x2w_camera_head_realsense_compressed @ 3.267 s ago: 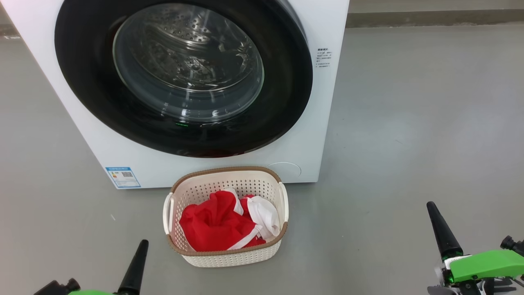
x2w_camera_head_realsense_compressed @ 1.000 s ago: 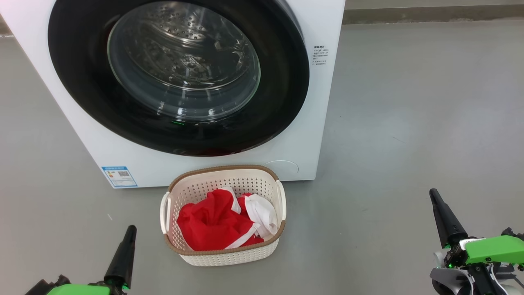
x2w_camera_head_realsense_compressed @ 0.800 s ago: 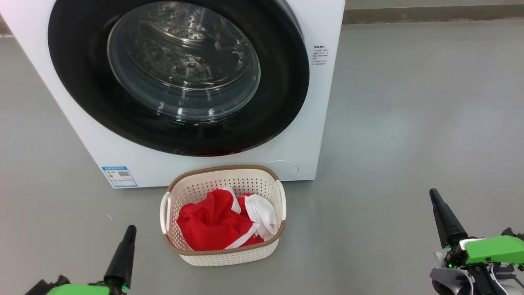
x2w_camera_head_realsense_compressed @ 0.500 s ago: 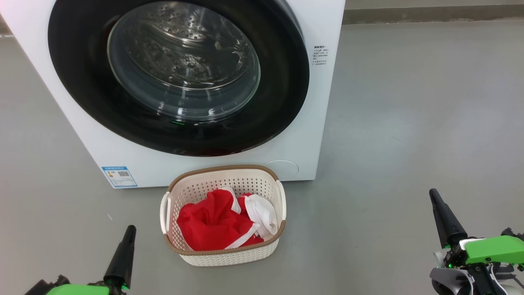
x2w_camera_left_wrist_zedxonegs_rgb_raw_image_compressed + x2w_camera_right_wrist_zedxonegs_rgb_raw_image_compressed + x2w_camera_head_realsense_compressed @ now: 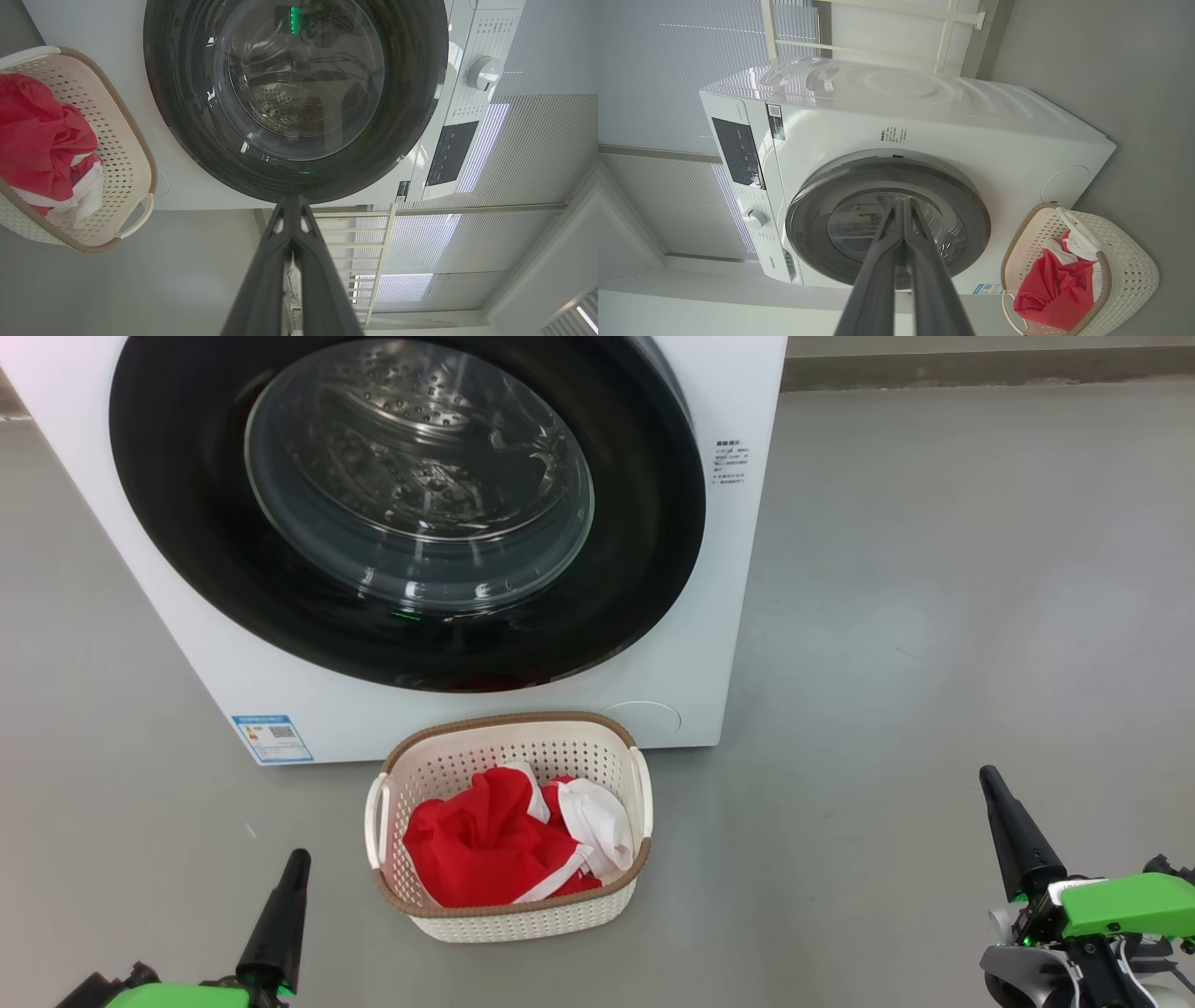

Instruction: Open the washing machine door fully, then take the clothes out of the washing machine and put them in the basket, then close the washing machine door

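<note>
Motionless since a second ago: left gripper (image 5: 297,861), right gripper (image 5: 988,779) parked low, jaws pressed together. Shut washing machine door (image 5: 644,523), clothes (image 5: 485,849) in basket (image 5: 509,721); probably finished.

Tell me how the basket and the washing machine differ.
The basket is small and open-topped; the washing machine is far bigger, its door looking shut. The basket holds red clothes; the machine's drum looks bare. Both are whitish and stand on the grey floor.
</note>
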Controlling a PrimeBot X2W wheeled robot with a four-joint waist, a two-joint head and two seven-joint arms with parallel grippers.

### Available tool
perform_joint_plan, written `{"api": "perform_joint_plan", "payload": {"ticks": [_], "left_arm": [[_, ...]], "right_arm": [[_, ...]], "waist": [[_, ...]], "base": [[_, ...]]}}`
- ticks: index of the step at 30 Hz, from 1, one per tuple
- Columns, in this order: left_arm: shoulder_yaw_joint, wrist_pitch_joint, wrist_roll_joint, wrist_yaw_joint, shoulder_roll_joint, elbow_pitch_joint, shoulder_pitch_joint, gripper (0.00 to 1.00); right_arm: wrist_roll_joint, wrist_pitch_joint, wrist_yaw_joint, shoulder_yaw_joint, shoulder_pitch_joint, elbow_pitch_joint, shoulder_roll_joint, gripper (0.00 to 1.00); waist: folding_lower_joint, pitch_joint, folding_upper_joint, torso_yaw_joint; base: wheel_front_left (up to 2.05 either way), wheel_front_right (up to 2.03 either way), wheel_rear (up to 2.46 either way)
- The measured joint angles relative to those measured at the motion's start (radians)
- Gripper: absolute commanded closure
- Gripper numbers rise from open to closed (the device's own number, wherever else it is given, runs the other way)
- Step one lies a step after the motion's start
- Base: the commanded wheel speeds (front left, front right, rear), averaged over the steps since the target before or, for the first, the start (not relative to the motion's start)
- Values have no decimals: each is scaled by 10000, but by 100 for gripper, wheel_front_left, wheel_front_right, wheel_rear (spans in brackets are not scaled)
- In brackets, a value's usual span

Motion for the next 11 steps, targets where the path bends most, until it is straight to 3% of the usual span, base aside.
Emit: {"api": "perform_joint_plan", "payload": {"ticks": [11], "left_arm": [[12, 12, 0, 0, -12, 0, 0, 100]], "right_arm": [[-2, 31, 0, -31, 0, 2, 17, 100]], "waist": [[0, 0, 0, 0]], "base": [[0, 0, 0]]}}
